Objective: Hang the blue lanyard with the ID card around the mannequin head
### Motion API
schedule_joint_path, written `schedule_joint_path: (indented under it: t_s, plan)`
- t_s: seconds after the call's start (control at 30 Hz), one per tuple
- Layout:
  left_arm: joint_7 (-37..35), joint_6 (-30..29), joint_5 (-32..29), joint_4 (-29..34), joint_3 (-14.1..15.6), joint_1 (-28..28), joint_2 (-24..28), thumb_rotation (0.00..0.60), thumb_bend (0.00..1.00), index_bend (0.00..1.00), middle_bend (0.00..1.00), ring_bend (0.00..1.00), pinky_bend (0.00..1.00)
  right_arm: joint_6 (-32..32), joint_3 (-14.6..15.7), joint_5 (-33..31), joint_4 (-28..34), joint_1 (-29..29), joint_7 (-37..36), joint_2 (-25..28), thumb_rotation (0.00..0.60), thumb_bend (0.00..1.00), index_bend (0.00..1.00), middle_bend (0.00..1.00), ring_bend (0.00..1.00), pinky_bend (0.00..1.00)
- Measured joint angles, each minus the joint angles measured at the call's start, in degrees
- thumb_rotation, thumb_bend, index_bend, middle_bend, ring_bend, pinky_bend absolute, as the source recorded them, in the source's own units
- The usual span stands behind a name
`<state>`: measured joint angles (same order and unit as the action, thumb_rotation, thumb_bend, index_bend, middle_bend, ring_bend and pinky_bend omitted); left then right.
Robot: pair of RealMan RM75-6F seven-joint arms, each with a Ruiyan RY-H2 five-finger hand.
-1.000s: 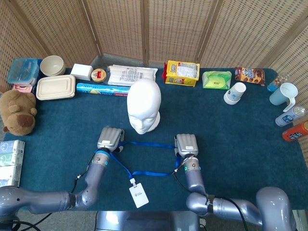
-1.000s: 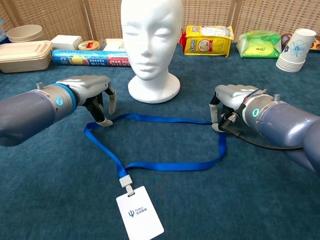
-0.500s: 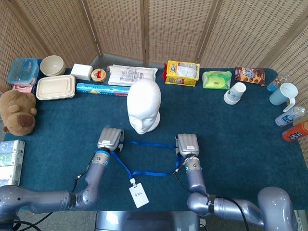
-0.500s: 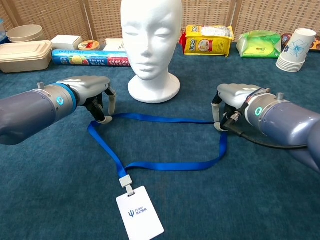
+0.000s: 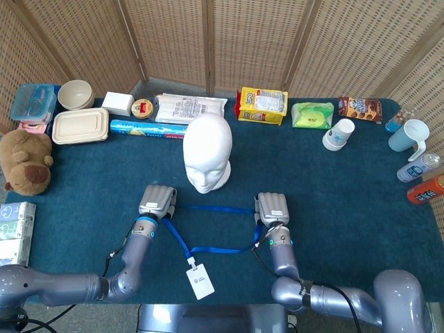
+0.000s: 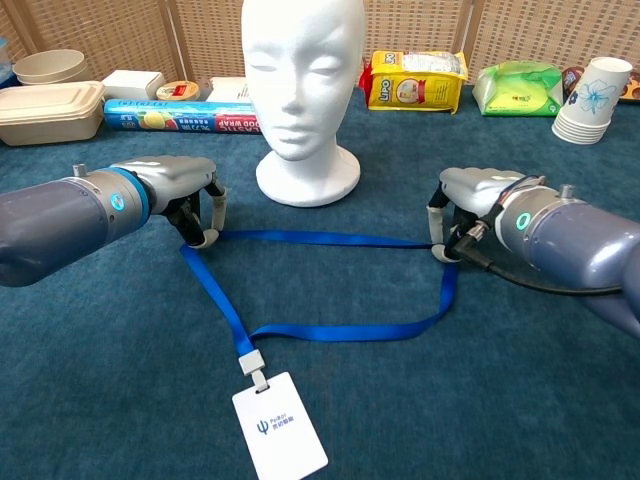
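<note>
Before the white mannequin head (image 6: 303,85), left hand (image 6: 185,190) and right hand (image 6: 470,200) each pinch the blue lanyard (image 6: 330,240), stretched taut; its ID card (image 6: 279,425) lies on the table.

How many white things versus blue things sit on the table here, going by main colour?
White: 5: mannequin head, ID card, small box, paper cup stack, flat packet behind the head
Blue: 4: lanyard, wrap roll, mug, blue-lidded container
Total: 9

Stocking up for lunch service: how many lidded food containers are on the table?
2: a beige takeout box at the far left, and a blue-lidded clear container behind it in the corner. Others may sit outside the frame.
</note>
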<state>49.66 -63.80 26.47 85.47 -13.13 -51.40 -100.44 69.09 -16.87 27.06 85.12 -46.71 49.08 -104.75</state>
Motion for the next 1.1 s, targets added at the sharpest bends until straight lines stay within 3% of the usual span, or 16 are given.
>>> schedule_joint_path:
  t_s: [0.3,0.6,0.9,1.1]
  plan:
    - [-0.12,0.21,-0.6,-0.05,0.33,-0.3,0.1,0.599,0.47,0.51,1.0,1.0,1.0,-0.01,0.08,0.12,-0.02,-0.13,-0.19,-0.03,0.6,0.46,0.6,1.0,1.0,1.0]
    - [-2.82,-0.64,3.31,0.85,1.15,0.73,0.8,0.6,0.48,0.54,1.0,1.0,1.0,0.15,0.22,1.49,1.66,0.25,-1.46,0.54,0.6,0.46,0.6,1.0,1.0,1.0]
    - [-8.34,-3.1,10.29,4.14,2.94,4.09,3.09,0.6,0.48,0.56,1.0,1.0,1.0,1.64,1.3,5.83,8.29,2.21,-4.69,3.12,0.6,0.46,0.61,1.0,1.0,1.0]
    - [-14.82,-6.2,18.92,7.73,4.71,7.98,5.54,0.599,0.48,0.56,1.0,1.0,1.0,2.89,2.8,11.21,16.18,4.15,-7.51,6.36,0.6,0.46,0.61,1.0,1.0,1.0]
